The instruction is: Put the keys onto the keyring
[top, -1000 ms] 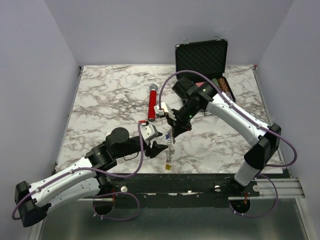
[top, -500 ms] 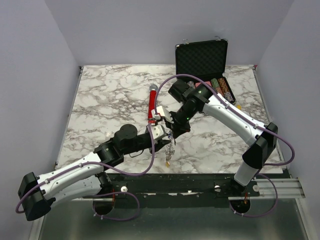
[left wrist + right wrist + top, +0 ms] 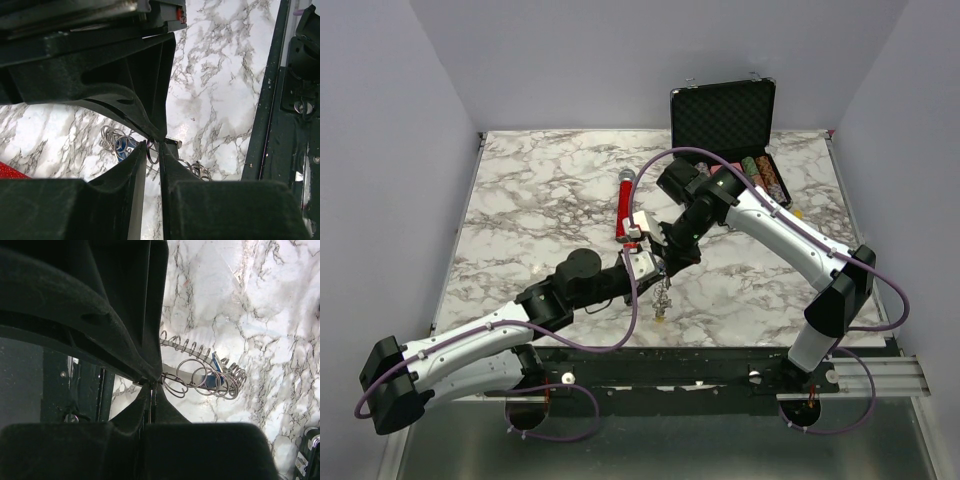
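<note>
Near the middle of the table's [image 3: 520, 200] front edge, the keyring [image 3: 197, 371] is held up by the right gripper [image 3: 151, 385], clamped on one loop, probably to steady it for threading. A blue key [image 3: 216, 371] is seen among its coils. One ring is straddled by the left gripper [image 3: 153, 156], fingers narrowly apart; a grip cannot be told. At the far right corner, chips [image 3: 767, 180] are kept in an open case [image 3: 723, 120].

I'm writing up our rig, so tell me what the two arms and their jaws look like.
Both the left arm and right arm have white shells over black joints, with a thin purple cable looping along each. The jaws are matte black tapering wedges.
</note>
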Controlling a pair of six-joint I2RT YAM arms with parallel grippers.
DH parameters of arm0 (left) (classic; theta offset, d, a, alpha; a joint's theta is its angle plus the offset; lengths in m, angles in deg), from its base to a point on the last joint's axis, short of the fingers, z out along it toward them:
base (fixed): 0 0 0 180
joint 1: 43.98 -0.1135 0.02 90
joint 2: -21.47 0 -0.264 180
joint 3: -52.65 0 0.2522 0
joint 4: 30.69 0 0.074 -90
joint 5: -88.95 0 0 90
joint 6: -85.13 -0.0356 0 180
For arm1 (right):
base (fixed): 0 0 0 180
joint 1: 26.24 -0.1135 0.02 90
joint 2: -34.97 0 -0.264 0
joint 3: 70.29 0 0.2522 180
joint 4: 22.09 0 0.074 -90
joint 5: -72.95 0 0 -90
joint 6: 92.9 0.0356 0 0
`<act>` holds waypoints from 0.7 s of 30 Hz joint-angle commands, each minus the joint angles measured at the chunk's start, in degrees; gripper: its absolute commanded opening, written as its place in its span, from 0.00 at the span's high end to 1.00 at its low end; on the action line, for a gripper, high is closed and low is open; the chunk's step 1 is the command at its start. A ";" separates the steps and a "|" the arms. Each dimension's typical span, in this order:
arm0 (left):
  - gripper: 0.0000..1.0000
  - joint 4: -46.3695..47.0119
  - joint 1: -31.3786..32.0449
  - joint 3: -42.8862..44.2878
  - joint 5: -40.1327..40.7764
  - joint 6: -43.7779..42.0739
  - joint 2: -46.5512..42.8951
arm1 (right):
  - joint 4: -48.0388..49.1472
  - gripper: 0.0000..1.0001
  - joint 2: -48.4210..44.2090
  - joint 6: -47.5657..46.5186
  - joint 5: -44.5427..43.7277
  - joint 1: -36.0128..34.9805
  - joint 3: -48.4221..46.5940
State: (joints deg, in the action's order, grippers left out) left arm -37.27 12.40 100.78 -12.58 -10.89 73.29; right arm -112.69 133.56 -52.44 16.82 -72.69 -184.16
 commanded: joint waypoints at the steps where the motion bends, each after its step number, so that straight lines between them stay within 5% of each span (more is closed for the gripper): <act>1: 0.78 0.21 0.49 0.35 1.07 -1.01 0.04 | -4.46 1.00 0.20 0.41 1.73 -0.48 -1.40; 13: 0.76 -1.82 0.84 1.49 2.30 -1.80 1.45 | -4.46 1.00 0.12 0.50 2.78 -0.48 -1.66; 21: 1.00 -1.47 0.84 1.58 1.77 -1.19 1.45 | -4.55 1.00 0.03 0.06 3.31 -0.48 -1.14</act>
State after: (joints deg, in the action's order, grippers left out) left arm -37.44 12.84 100.80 -10.61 -12.14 74.49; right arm -112.82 133.56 -52.44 17.43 -72.69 -184.16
